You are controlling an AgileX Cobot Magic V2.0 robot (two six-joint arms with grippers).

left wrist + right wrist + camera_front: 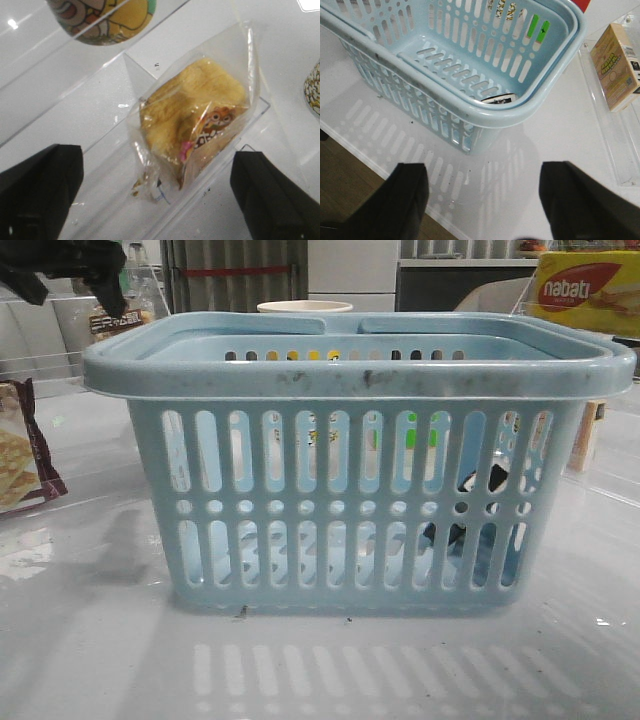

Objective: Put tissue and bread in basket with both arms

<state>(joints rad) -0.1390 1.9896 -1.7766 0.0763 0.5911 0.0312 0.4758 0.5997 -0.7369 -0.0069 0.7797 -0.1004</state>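
The light-blue basket (350, 370) stands in the middle of the table and also shows in the right wrist view (485, 117). The tissue (497, 99), black and white, lies on the basket floor in a corner; in the front view it shows through the slots (480, 505). The bread (192, 115), golden-yellow in a clear crinkly wrapper, lies on a clear tray. My left gripper (157, 200) is open above it, one finger on each side, not touching; in the front view it hangs at the far left (105, 295). My right gripper (482, 200) is open and empty over the table beside the basket's corner.
A cracker packet with maroon edges (20, 450) lies at the left. A white cup (305, 308) stands behind the basket. A red and yellow box (585, 290) is at the back right. A small tan box (620, 67) lies in a clear tray. The table's edge (370, 160) is near my right gripper.
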